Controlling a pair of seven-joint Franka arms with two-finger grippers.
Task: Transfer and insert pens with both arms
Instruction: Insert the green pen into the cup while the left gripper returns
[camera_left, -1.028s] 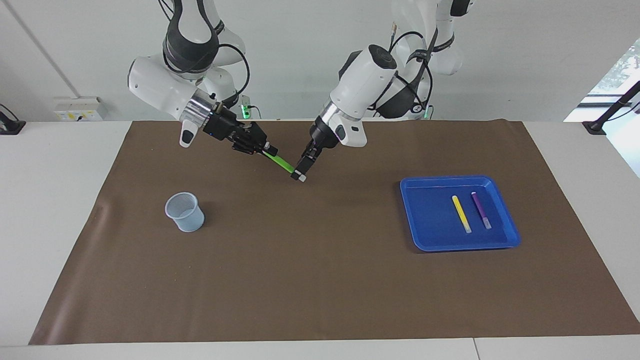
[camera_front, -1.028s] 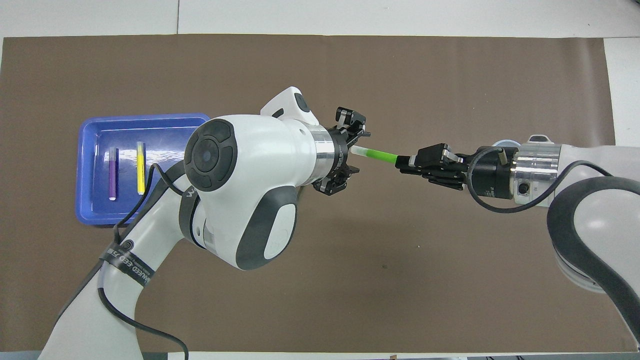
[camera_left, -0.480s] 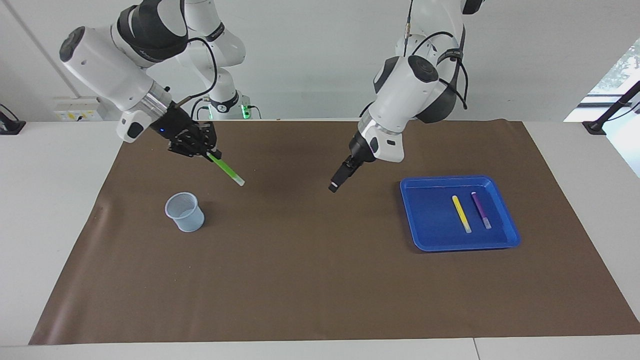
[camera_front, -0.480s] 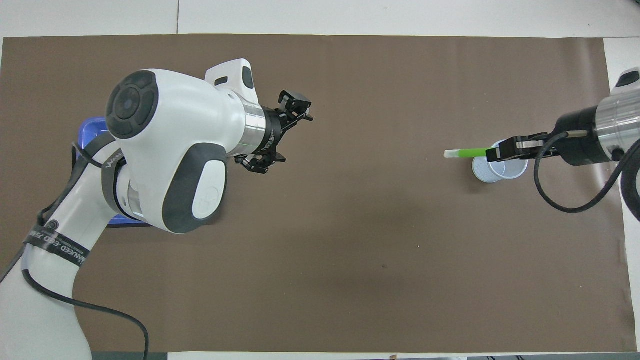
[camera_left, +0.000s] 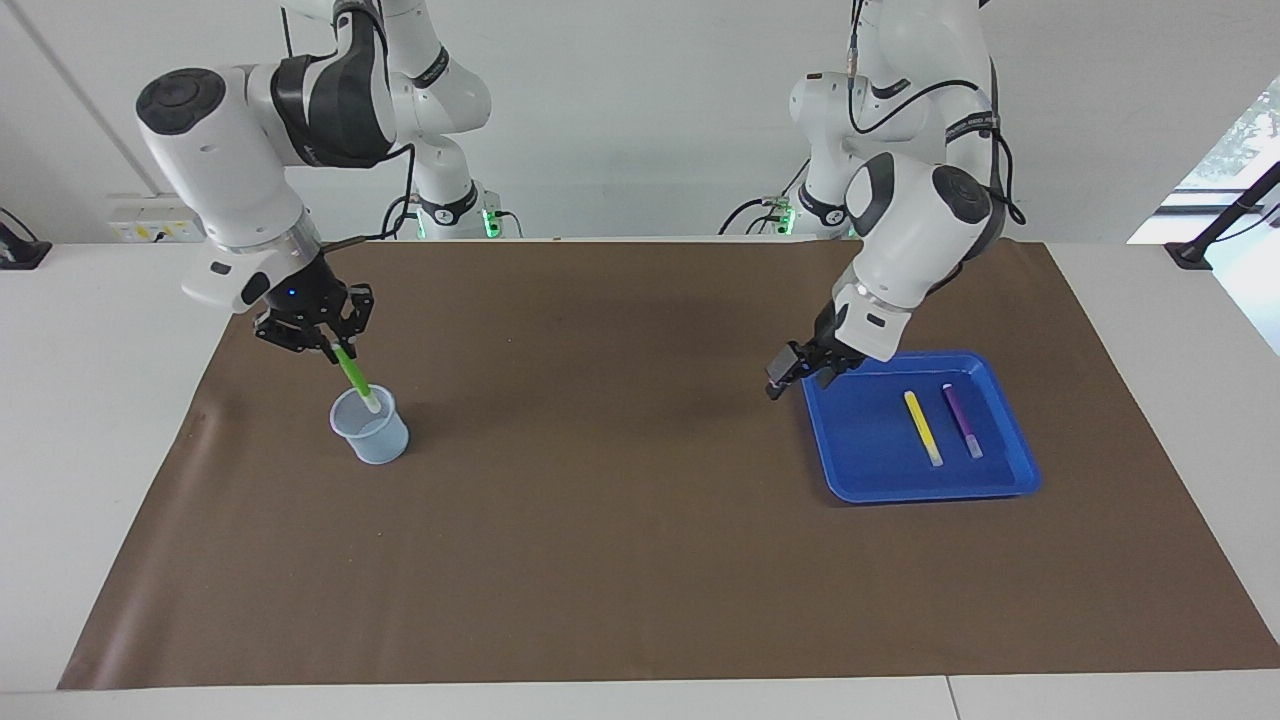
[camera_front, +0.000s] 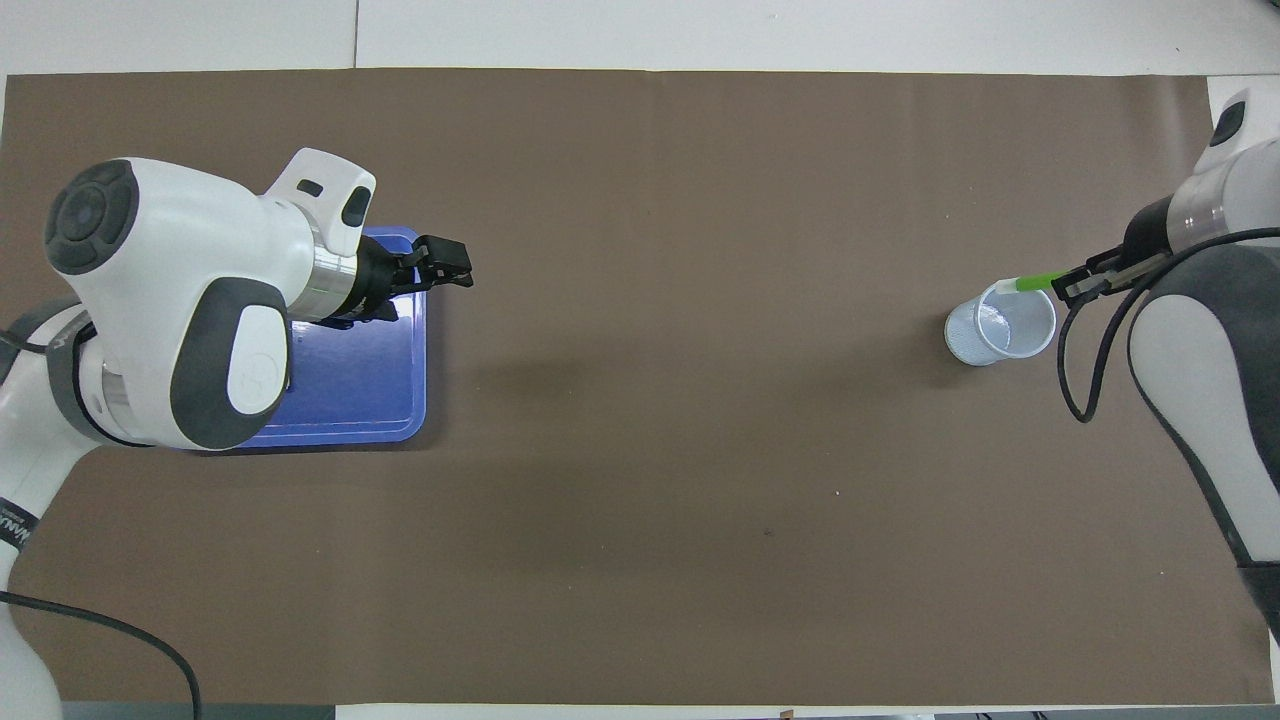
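My right gripper (camera_left: 332, 342) (camera_front: 1082, 284) is shut on the green pen (camera_left: 352, 374) (camera_front: 1038, 282). The pen hangs tilted, its pale tip at the mouth of the translucent cup (camera_left: 370, 426) (camera_front: 1000, 324). Whether the tip touches the cup I cannot tell. My left gripper (camera_left: 793, 374) (camera_front: 441, 270) is open with nothing in it, over the corner of the blue tray (camera_left: 870, 470) (camera_front: 390, 400). The yellow pen (camera_left: 923, 427) and the purple pen (camera_left: 962, 420) lie side by side in the tray. In the overhead view my left arm hides both.
A brown mat (camera_left: 620, 520) (camera_front: 700, 480) covers the table. The cup stands toward the right arm's end and the tray toward the left arm's end, with bare mat between them.
The green pen passed from my left gripper to my right one, which carried it to the cup and tipped it downward. My left gripper opened and swung back to the tray.
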